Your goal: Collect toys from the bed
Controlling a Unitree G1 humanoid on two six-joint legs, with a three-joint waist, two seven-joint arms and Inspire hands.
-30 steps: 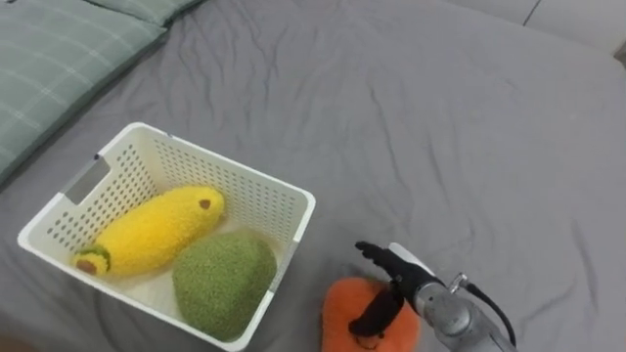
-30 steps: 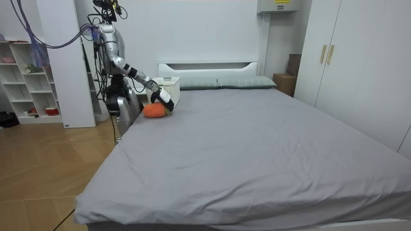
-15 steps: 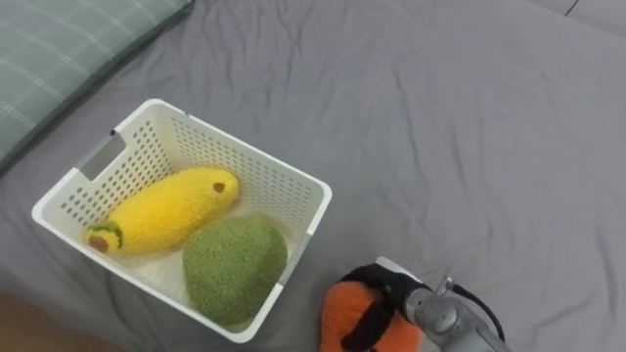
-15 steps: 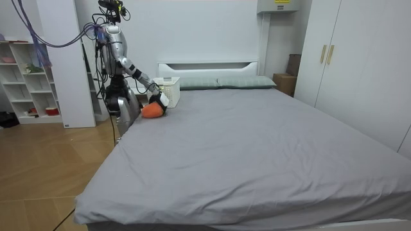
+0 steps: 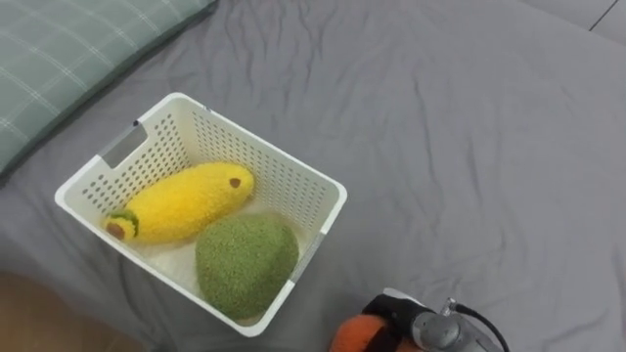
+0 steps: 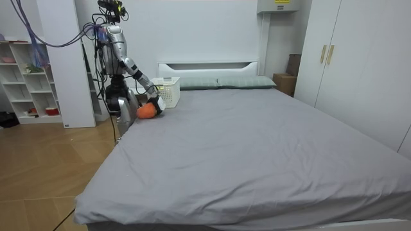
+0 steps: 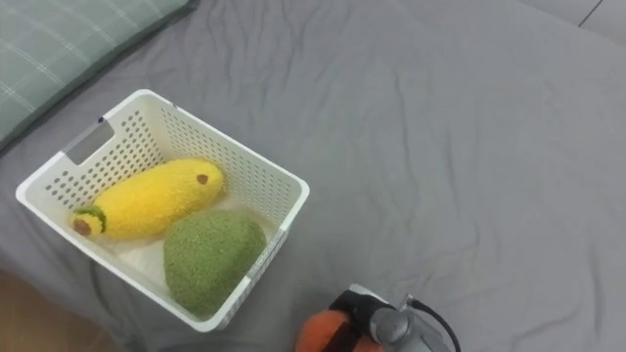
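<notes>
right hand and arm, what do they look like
The right hand has black fingers and a white plate on its back. Behind it sits a round, silver metal wrist, with a thin dark cable looping out from it. In the room view the arm is silver-grey and slim, ending in the black hand.

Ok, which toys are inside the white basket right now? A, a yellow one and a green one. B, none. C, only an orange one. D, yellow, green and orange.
A: the yellow plush toy and the green plush toy lie in the white basket, while the orange plush toy is outside it, held by the right hand.
</notes>
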